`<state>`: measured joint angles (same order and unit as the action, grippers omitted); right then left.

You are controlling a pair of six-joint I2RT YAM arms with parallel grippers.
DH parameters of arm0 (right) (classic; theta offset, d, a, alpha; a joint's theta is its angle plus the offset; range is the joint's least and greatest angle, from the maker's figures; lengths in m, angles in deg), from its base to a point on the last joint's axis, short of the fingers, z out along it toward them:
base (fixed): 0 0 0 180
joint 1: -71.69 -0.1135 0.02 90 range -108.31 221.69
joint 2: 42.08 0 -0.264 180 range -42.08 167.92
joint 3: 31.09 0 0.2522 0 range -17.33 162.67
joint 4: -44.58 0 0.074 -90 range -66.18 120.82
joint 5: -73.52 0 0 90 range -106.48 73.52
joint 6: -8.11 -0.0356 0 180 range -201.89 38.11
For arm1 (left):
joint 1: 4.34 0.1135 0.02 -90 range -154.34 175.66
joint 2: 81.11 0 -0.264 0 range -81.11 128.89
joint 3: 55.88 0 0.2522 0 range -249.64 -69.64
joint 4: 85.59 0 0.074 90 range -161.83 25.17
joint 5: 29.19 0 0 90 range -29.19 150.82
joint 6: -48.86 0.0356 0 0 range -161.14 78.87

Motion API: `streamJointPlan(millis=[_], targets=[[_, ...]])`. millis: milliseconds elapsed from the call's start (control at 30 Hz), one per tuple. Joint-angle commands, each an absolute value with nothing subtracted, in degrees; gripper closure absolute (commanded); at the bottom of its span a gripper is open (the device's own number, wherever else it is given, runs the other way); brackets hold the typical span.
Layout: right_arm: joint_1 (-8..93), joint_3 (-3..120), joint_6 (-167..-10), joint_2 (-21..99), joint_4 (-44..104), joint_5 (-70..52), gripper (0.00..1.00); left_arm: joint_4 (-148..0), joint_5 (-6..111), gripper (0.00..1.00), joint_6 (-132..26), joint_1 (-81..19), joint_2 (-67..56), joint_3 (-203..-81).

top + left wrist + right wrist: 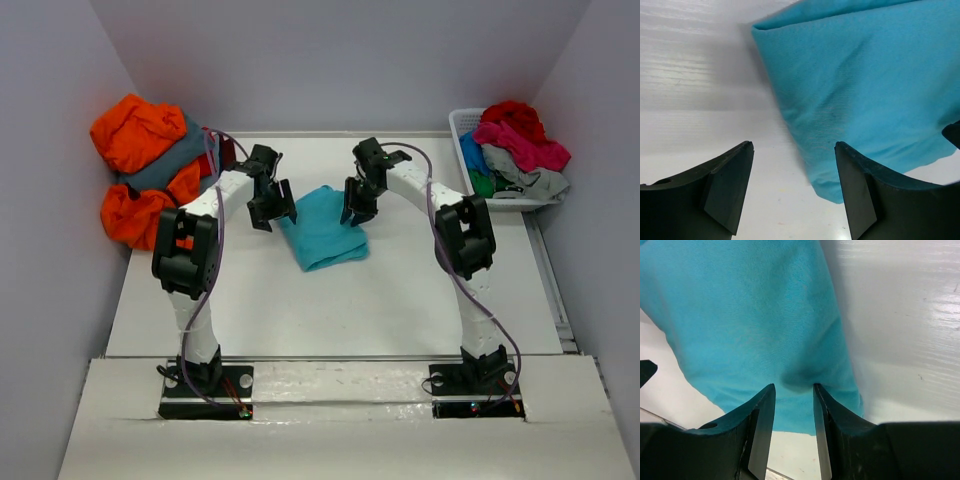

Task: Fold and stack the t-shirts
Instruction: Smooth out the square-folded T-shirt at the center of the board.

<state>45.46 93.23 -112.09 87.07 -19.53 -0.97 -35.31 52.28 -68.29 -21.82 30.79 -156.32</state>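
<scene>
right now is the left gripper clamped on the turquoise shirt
No, the left gripper has its jaws wide apart with nothing pinched between them, and the turquoise shirt lies flat on the table below.

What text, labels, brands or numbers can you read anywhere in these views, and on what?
None can be read in any view.
turquoise t-shirt: plain cloth, no print or tag showing.
orange and grey shirts at the left: no lettering.
heaped shirts in the basket: no lettering.
orange patch on the left arm: too small to tell if it bears text.
</scene>
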Motion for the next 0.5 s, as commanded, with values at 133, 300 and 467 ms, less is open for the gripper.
streamJointPlan(millis=[133, 300, 467], targets=[[45.7, 90.5, -112.5, 85.5, -17.1, 4.3, 0.58, -38.5, 47.5, 0.23, -69.6, -21.8, 28.1, -156.1], [45.7, 90.7, -112.3, 85.4, -17.8, 5.5, 0.58, -39.0, 44.6, 0.23, -69.5, -21.8, 29.9, -156.8], [45.7, 90.1, -112.4, 84.6, -17.6, 6.6, 0.58, -36.9, 45.0, 0.23, -68.5, -22.4, 32.4, -158.0]])
